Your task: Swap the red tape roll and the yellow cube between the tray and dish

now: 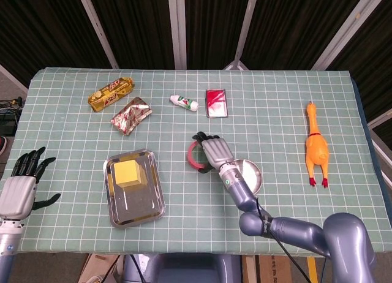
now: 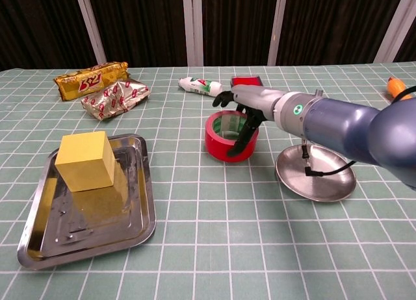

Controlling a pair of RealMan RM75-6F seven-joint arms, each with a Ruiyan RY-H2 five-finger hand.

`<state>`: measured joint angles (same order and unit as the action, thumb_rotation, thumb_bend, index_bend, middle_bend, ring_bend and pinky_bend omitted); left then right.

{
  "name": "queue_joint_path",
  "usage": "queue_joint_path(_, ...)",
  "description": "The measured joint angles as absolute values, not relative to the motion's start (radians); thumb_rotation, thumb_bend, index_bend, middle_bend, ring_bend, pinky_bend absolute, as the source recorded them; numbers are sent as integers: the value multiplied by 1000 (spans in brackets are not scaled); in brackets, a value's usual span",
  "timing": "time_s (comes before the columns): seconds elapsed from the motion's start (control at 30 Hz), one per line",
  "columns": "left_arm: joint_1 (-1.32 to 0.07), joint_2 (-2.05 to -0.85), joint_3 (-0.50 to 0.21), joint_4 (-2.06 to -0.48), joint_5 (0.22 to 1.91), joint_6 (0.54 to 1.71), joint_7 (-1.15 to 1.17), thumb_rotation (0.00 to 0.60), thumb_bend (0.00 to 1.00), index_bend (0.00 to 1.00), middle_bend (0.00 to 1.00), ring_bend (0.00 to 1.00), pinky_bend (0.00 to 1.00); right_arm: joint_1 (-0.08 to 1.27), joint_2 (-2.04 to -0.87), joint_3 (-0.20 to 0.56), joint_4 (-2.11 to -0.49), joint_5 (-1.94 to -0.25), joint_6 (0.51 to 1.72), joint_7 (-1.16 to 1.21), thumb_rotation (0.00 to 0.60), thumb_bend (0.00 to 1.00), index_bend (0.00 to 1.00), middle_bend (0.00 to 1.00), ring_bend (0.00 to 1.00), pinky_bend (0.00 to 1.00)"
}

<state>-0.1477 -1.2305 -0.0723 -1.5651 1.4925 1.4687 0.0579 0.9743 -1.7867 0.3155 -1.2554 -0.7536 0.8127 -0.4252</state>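
Observation:
My right hand is letting go of the red tape roll, fingers still at its rim, low over the table between tray and dish. The roll is tilted; it touches the cloth. The round metal dish sits empty to the right of the roll, under my forearm. The yellow cube stands in the far end of the metal tray at the front left. My left hand hovers open off the table's left edge, fingers spread.
At the back lie a gold snack pack, a crumpled silver wrapper, a small white tube and a flat red tin. A rubber chicken lies at the right side.

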Motion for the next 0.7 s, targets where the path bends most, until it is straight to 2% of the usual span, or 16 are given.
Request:
queue_joint_path(0.13,-149,-1230,-74,-1563,1490,1469,49,600,44,194,0,0,16,976,-1774,309,-1275,-759,825,-436,600,22,0,0,0,0)
queue_joint_path(0.33,-151,-1228,-74,-1557,1496,1470,34,600,44,194,0,0,16,956,-1698,295,-1423,-764,889,-478,600,22,0,0,0,0)
queue_joint_path(0.53,-152,-1219,-67,-1557,1510,1470,9,600,44,193,0,0,16,895,-1547,256,-1669,-769,1008,-542,600,21,0,0,0,0)
queue_joint_path(0.7,-158,-1213,-53,-1564,1529,1456,-4,600,42,188,0,0,16,750,-1354,162,-1888,-866,1177,-546,600,22,0,0,0,0)
